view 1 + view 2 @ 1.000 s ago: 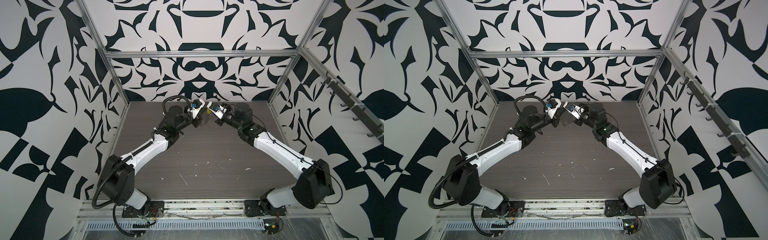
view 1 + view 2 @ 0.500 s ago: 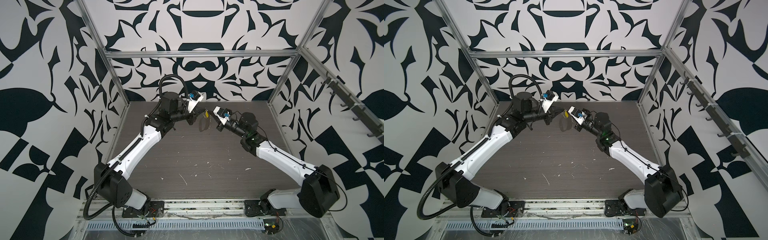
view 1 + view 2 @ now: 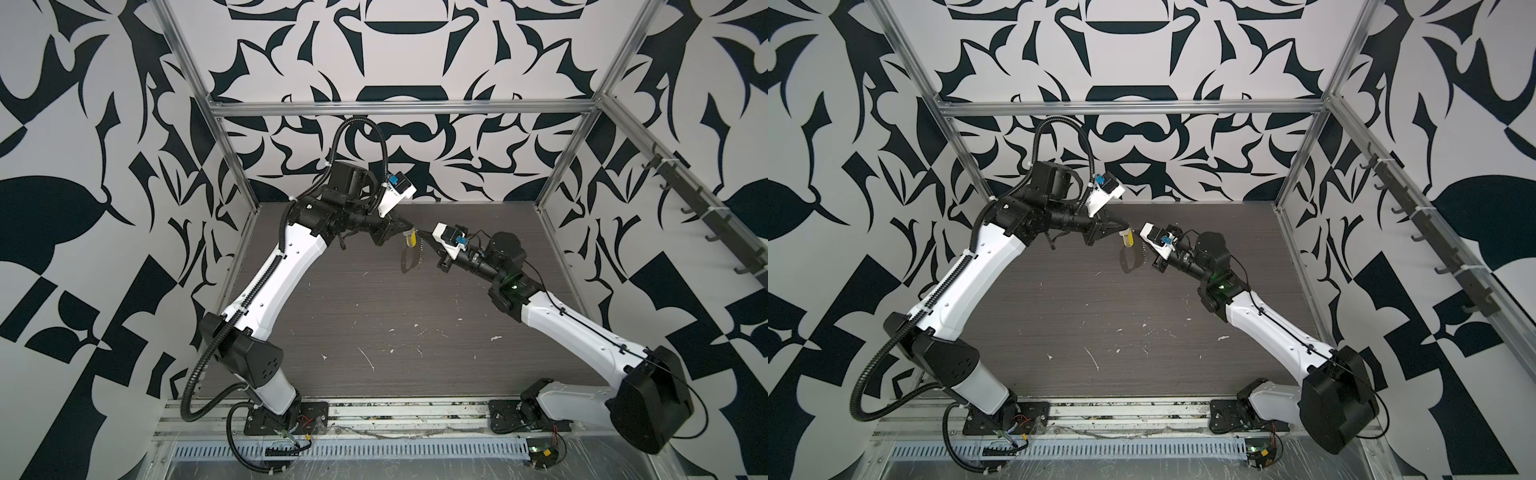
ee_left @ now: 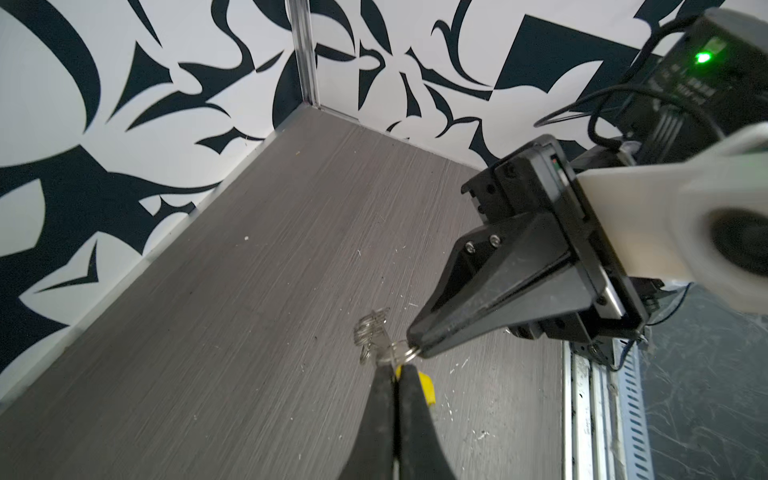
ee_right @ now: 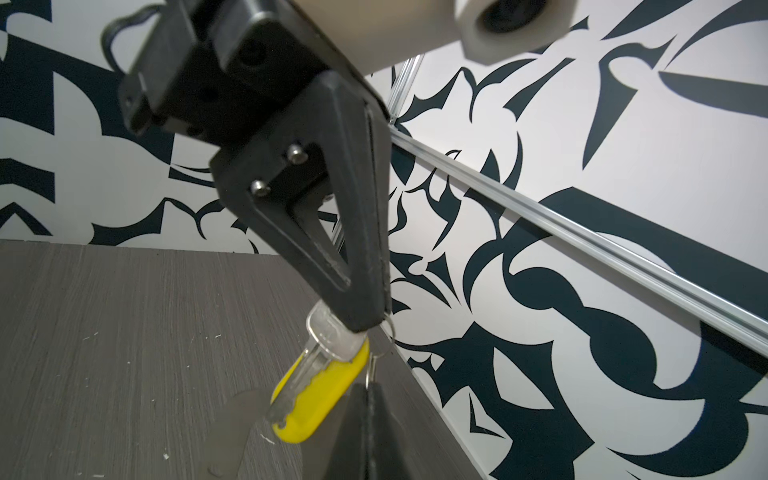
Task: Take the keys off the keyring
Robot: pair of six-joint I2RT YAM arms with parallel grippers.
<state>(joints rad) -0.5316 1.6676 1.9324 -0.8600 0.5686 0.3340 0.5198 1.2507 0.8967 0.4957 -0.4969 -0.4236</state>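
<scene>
1. In both top views two grippers meet in mid-air above the grey table. They are the left gripper and the right gripper. One yellow tag and one keyring hang between them.
2. In the left wrist view the right jaws pinch one ring of the keyring's bunch, which is too tight to count.
3. In the right wrist view the left jaws clamp the head of one silver key, which lies against the tag.
</scene>
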